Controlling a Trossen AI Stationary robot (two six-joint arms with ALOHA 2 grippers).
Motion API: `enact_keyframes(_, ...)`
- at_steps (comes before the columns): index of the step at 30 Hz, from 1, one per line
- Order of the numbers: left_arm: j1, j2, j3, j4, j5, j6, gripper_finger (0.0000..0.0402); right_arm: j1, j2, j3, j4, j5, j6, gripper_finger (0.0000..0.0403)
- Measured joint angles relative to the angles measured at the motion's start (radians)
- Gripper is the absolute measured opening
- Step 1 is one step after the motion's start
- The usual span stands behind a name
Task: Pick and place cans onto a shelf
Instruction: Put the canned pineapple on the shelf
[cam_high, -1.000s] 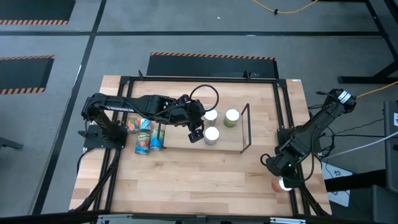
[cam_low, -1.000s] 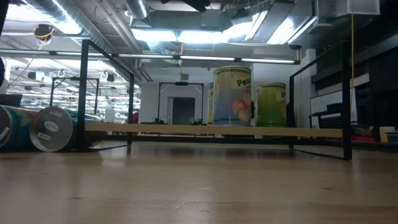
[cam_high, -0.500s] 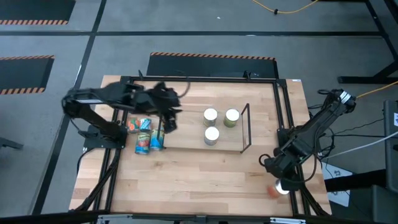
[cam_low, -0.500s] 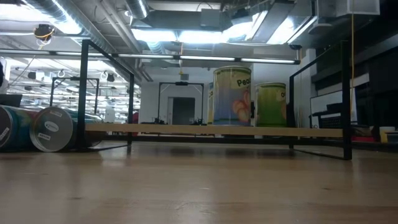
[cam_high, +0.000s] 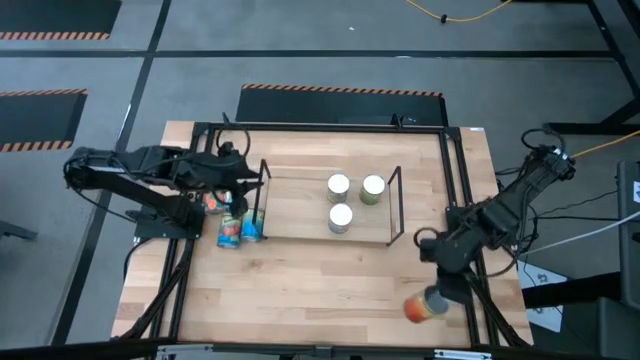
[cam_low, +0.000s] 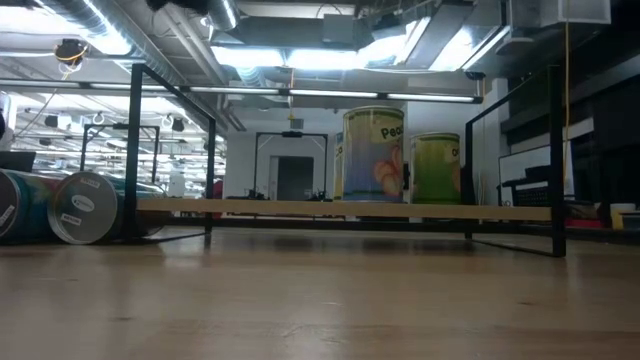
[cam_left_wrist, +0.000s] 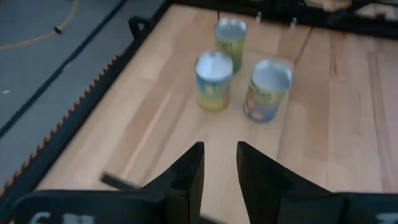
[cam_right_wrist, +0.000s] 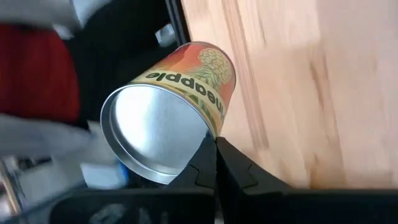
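Observation:
Three cans stand upright on the shelf (cam_high: 396, 205): two at the back (cam_high: 338, 186) (cam_high: 373, 188) and one in front (cam_high: 340, 217). They also show in the left wrist view (cam_left_wrist: 214, 81). Three more cans (cam_high: 230, 228) lie on their sides on the table, left of the shelf. My left gripper (cam_high: 243, 178) hangs open and empty over the shelf's left end; its fingers (cam_left_wrist: 186, 180) stand apart. My right gripper (cam_high: 438, 288) is at the table's near right corner, shut on an orange pineapple can (cam_high: 418, 308). My right gripper meets the pineapple can at the rim of its silver end (cam_right_wrist: 209, 133), with only its fingertips (cam_right_wrist: 205, 155) there and a thin line between them. The silver end faces back along the fingers. The orange body points away from the gripper. The can is clear of the table.
The black table-edge frame (cam_high: 462, 215) runs along the right side close to my right arm. In the low view the shelf board (cam_low: 300, 208) carries a peach can (cam_low: 375, 155) and a green can (cam_low: 437, 168), and the lying cans (cam_low: 85, 208) are at the left.
My left gripper has drawn back from the front can on the shelf toward the table's left edge; the can stays upright there. My right gripper has swung toward the table's near edge and leftward, and the orange can has gone with it.

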Motion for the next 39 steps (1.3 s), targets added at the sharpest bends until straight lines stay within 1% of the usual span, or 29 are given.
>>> enact_keyframes(2, 0.000, -0.030, -0.056, 0.037, 0.003, 0.000, 0.0087, -0.041, 0.000, 0.044, 0.001, 0.041, -0.008, 0.0001)
enact_keyframes(4, 0.000, -0.053, -0.100, 0.041, 0.003, -0.001, 0.0087, -0.081, 0.000, 0.084, -0.005, 0.077, -0.036, 0.0001)
enact_keyframes(8, 0.000, -0.073, -0.152, 0.057, 0.003, -0.001, 0.0087, -0.179, 0.005, 0.143, -0.008, 0.129, -0.140, 0.0000)
enact_keyframes(14, 0.000, -0.071, -0.174, 0.074, 0.013, -0.002, 0.0087, -0.361, 0.044, 0.221, -0.053, 0.138, -0.351, 0.0000)
enact_keyframes(17, 0.000, -0.071, -0.174, 0.081, 0.026, -0.002, 0.0087, -0.454, 0.091, 0.288, -0.115, 0.112, -0.475, 0.0000)
enact_keyframes(20, 0.000, -0.071, -0.174, 0.089, 0.028, -0.003, 0.0087, -0.532, 0.152, 0.365, -0.241, 0.088, -0.583, 0.0000)
enact_keyframes(24, 0.000, -0.071, -0.174, 0.093, 0.028, -0.005, 0.0087, -0.622, 0.250, 0.456, -0.390, 0.089, -0.695, 0.0000)
enact_keyframes(29, 0.000, -0.071, -0.174, 0.093, 0.028, -0.008, 0.0087, -0.704, 0.358, 0.489, -0.397, 0.086, -0.808, 0.0000)
enact_keyframes(32, 0.000, -0.071, -0.174, 0.093, 0.027, -0.008, 0.0087, -0.739, 0.413, 0.489, -0.453, 0.085, -0.853, 0.0000)
enact_keyframes(35, 0.000, -0.071, -0.174, 0.092, 0.028, -0.008, 0.0087, -0.760, 0.457, 0.489, -0.492, 0.085, -0.893, 0.0000)
enact_keyframes(39, 0.000, -0.071, -0.174, 0.092, 0.027, -0.008, 0.0087, -0.773, 0.499, 0.489, -0.479, 0.085, -0.940, 0.0000)
